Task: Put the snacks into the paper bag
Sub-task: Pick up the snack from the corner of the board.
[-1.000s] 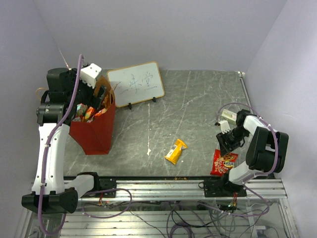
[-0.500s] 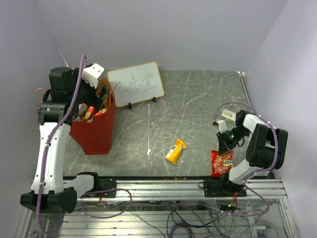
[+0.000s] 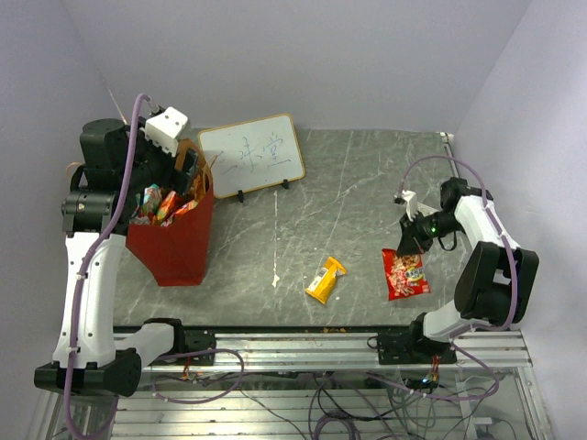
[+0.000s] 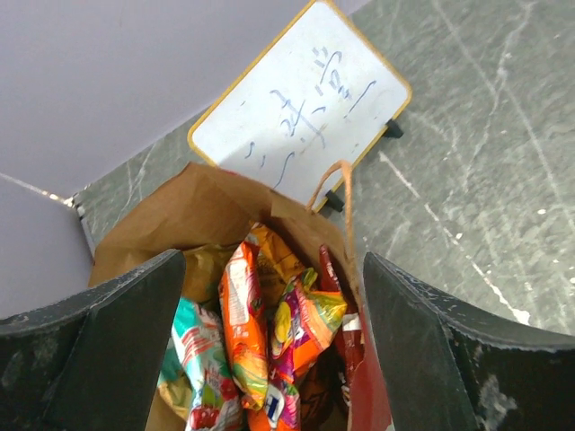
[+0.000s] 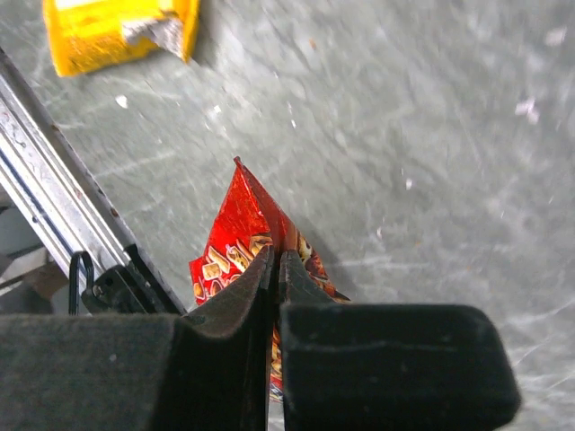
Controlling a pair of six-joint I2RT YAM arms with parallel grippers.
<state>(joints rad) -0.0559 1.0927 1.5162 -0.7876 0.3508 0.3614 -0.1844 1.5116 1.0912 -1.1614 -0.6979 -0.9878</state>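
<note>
Item 1, left: I am seeing the left gripper (image 4: 269, 355) hanging jaws-apart and empty over the paper bag (image 3: 174, 246), which is already crowded with snacks (image 4: 243, 328), so an incoming arm is risking a bump there. Item 2, centre: 1 yellow packet (image 3: 325, 280) is lying loose on the table (image 3: 367, 183). Item 3, right: the right gripper (image 5: 274, 287) is pinching only the top edge of the red packet (image 3: 404, 273), and I am judging that this thin hold could slip on the long carry, or the dangling packet could catch the bag's rim.

The tabletop (image 3: 367, 183) looks like smooth, matt grey stone with pale veins. The paper bag (image 4: 171, 215) is dull brown kraft inside; the snacks (image 4: 243, 332) in it, the red packet (image 5: 238, 233) and the yellow packet (image 5: 108, 31) are glossy crinkled film. The right pincer (image 5: 275, 265) has matt, grainy black fingers (image 5: 386, 350).
</note>
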